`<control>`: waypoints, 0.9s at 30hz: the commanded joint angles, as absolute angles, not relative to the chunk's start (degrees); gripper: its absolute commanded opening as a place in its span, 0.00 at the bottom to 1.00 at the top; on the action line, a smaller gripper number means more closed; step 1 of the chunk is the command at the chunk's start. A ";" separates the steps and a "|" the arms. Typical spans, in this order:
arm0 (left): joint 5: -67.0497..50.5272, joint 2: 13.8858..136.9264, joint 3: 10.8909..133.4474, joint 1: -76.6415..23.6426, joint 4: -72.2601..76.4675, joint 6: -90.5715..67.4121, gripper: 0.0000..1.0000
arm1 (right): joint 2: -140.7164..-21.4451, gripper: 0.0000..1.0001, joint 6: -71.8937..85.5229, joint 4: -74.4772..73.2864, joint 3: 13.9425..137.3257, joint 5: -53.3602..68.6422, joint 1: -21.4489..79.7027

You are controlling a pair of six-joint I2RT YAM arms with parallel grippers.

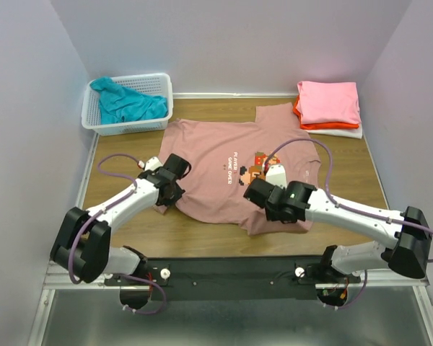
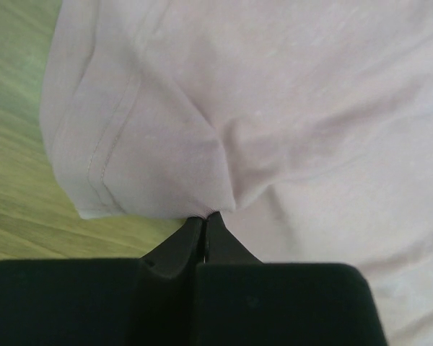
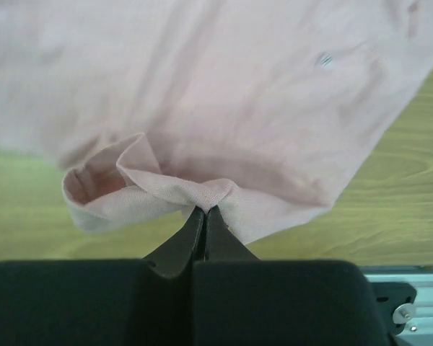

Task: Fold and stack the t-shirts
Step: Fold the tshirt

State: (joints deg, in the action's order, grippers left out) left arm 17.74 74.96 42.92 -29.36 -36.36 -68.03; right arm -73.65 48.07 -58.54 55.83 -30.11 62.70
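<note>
We find the dusty-pink t-shirt (image 1: pixel 224 155) spread print-side up in the middle of the wooden table (image 1: pixel 350 184), with its white lettering running sideways from the top camera.

Left gripper (image 2: pixel 204 218): jaws pressed together, pinching a small gathered fold at the shirt's left edge, just beside a double-stitched hem. Cloth puckers up into the fingertips.

Right gripper (image 3: pixel 204 211): jaws pressed together too, nipping a rolled, bunched bit of the shirt's near right edge. The cloth curls open to the left of the pinch. We cannot tell whether that curl is sleeve or bottom hem.

Far left corner: white lattice basket (image 1: pixel 164 85) holding a crumpled teal shirt (image 1: pixel 126 104).

Far right: a folded stack, bright pink shirt (image 1: pixel 328 101) on top, orange shirt (image 1: pixel 300 115) showing under it, white shirt (image 1: pixel 350 132) at the bottom.
</note>
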 commanded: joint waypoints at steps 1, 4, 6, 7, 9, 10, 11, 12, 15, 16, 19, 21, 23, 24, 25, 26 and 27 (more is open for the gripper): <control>22.85 78.74 48.51 -29.36 -39.11 -65.31 0.00 | -74.09 0.00 43.43 -58.02 59.24 -36.12 57.48; 24.52 81.56 52.01 -29.18 -41.30 -63.73 0.00 | -74.79 0.00 41.14 -56.08 60.82 -38.13 53.89; 25.13 82.53 53.34 -28.92 -41.92 -63.20 0.00 | -75.93 0.00 39.47 -55.73 62.04 -39.72 52.56; 25.57 83.31 54.57 -28.74 -41.92 -62.24 0.00 | -76.29 0.00 38.94 -55.55 63.18 -40.94 50.99; 25.84 83.93 55.54 -27.86 -42.01 -61.18 0.00 | -76.99 0.00 37.27 -54.06 64.16 -41.66 49.49; 25.93 84.63 56.07 -27.51 -42.01 -60.65 0.00 | -77.08 0.01 36.48 -53.44 64.51 -41.57 48.70; 26.45 84.90 57.21 -27.16 -42.10 -59.86 0.00 | -77.17 0.00 35.60 -52.65 64.95 -41.40 47.39; 26.80 85.34 57.83 -26.55 -42.10 -59.42 0.00 | -77.34 0.00 34.29 -51.25 65.13 -41.40 46.76; 27.25 87.00 60.29 -25.67 -42.10 -57.23 0.00 | -77.96 0.00 31.92 -49.14 66.35 -41.92 44.74; 27.07 87.27 60.81 -25.58 -41.84 -56.61 0.00 | -77.96 0.01 31.12 -48.52 66.71 -41.84 44.30; 26.98 89.29 63.45 -25.31 -41.40 -54.58 0.00 | -78.83 0.00 28.04 -46.24 68.02 -41.75 42.89; 26.90 90.26 65.30 -25.23 -40.96 -53.62 0.00 | -79.10 0.00 26.11 -44.75 68.90 -41.84 41.93; 26.54 91.49 66.61 -24.88 -40.61 -52.39 0.00 | -79.63 0.00 24.18 -43.69 69.43 -41.66 40.79; 26.54 91.84 67.06 -24.61 -40.61 -52.03 0.00 | -79.80 0.01 23.65 -42.90 69.96 -41.57 40.43; 26.46 92.45 67.93 -24.35 -40.52 -51.34 0.00 | -80.07 0.00 23.03 -42.54 70.31 -41.66 39.91; 26.46 92.90 68.37 -24.17 -40.43 -50.98 0.00 | -80.24 0.00 22.77 -42.28 70.57 -41.49 39.64; 26.46 93.07 68.73 -23.91 -40.34 -50.54 0.00 | -80.42 0.00 21.81 -41.75 70.92 -41.40 39.20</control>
